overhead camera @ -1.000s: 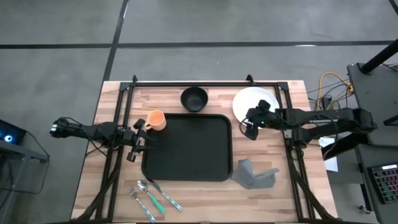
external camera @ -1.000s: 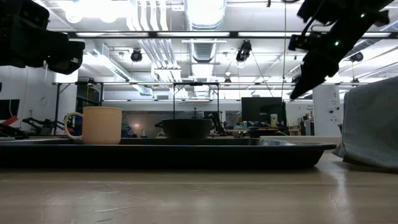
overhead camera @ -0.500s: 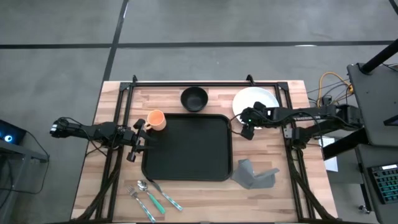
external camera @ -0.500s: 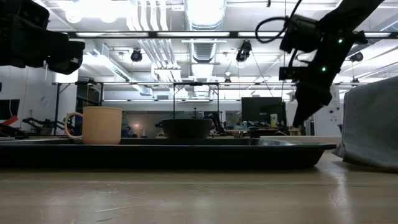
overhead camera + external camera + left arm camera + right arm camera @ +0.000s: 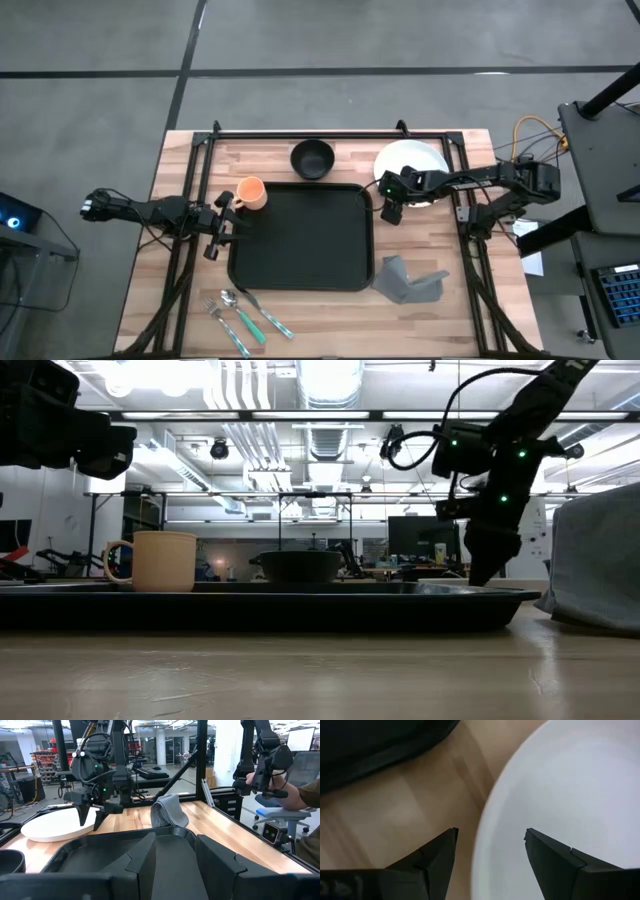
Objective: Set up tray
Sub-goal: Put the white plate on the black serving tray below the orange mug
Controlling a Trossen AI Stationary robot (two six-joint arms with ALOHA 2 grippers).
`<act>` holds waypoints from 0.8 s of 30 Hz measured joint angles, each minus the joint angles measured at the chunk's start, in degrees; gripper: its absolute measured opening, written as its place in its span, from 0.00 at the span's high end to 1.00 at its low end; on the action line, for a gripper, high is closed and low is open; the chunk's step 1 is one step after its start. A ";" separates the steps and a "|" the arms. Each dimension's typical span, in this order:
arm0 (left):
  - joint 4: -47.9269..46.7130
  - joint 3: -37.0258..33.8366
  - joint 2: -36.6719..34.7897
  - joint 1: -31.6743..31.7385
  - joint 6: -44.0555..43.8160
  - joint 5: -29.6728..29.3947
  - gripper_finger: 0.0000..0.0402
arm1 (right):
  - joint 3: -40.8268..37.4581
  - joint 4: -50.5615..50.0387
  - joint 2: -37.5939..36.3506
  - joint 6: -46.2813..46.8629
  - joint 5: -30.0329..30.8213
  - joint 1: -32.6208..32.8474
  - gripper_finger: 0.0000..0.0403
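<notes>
While the black tray (image 5: 301,236) lies flat in the middle of my wooden table (image 5: 180,290), its far right corner just beside the white plate (image 5: 415,160), I see the plate resting outside the tray at the table's far right. Next down in size, the grey napkin (image 5: 410,281) sits off the tray's right front corner, the black bowl (image 5: 312,158) beyond its far edge and the orange mug (image 5: 250,193) at its far left corner. My right gripper (image 5: 391,208) hangs with fingers spread over the plate's rim, gripping nothing, and my left gripper (image 5: 218,232) waits at the tray's left edge, fingers apart and empty.
</notes>
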 joint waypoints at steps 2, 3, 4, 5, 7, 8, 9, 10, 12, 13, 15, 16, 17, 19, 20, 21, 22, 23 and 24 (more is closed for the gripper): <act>0.00 0.00 0.00 0.00 0.01 0.02 0.70 | 0.98 -0.07 1.21 0.08 0.01 -0.20 0.44; 0.00 0.00 0.00 0.00 0.00 -0.01 0.70 | 1.51 -0.13 1.83 0.44 0.01 -0.23 0.45; 0.00 0.00 0.00 0.00 0.00 -0.01 0.70 | 2.00 -0.09 2.46 0.88 0.01 -0.23 0.45; 0.00 0.00 0.00 0.01 0.00 0.00 0.70 | 2.35 -0.02 3.11 1.24 0.01 -0.23 0.46; 0.00 0.00 0.00 0.01 0.00 0.01 0.70 | 2.98 -0.19 4.68 1.34 0.01 -0.23 0.48; 0.00 0.00 0.00 0.02 0.02 0.01 0.70 | 3.17 -0.20 5.44 1.36 0.01 -0.23 0.50; 0.00 0.00 0.00 0.00 0.02 -0.01 0.70 | 3.37 -0.27 6.09 1.32 -0.01 -0.21 0.52; 0.00 0.00 0.00 0.00 0.00 0.01 0.70 | 3.64 -0.53 6.73 1.27 -0.01 -0.18 0.54; 0.00 0.00 0.00 0.00 0.00 -0.01 0.70 | 4.28 -1.38 8.01 0.47 -0.05 -0.23 0.61; 0.00 0.00 0.00 0.00 0.00 0.02 0.70 | 4.59 -1.80 8.54 0.05 -0.21 -0.23 0.64; 0.00 0.00 0.00 0.00 0.00 -0.01 0.70 | 5.17 -2.56 9.22 -0.76 -0.29 -0.23 0.72; 0.00 0.00 0.00 0.00 0.00 0.01 0.70 | 5.41 -2.75 9.40 -1.30 -0.34 -0.18 0.76; 0.00 0.00 0.00 0.02 0.00 -0.01 0.70 | 5.71 -2.94 9.48 -1.85 -0.49 -0.16 0.80; 0.00 0.00 0.00 0.00 0.00 -0.01 0.70 | 6.03 -3.06 9.26 -2.64 0.01 -0.16 0.89; 0.00 0.00 0.00 0.00 0.00 0.01 0.70 | 6.00 -3.14 9.07 -2.90 1.00 -0.19 0.93; 0.00 0.00 0.00 0.00 0.00 0.00 0.70 | 5.94 -3.28 8.84 -3.04 1.37 -0.32 0.95; 0.00 0.00 0.00 0.00 0.00 0.00 0.70 | 5.89 -3.46 8.42 -2.88 1.46 -0.40 0.96; 0.00 0.00 0.00 0.02 0.00 0.00 0.70 | 5.84 -4.09 8.17 -2.72 2.42 -0.36 0.96; 0.00 0.00 0.00 0.00 0.01 -0.01 0.70 | 5.77 -4.69 7.85 -2.36 3.55 -0.24 0.97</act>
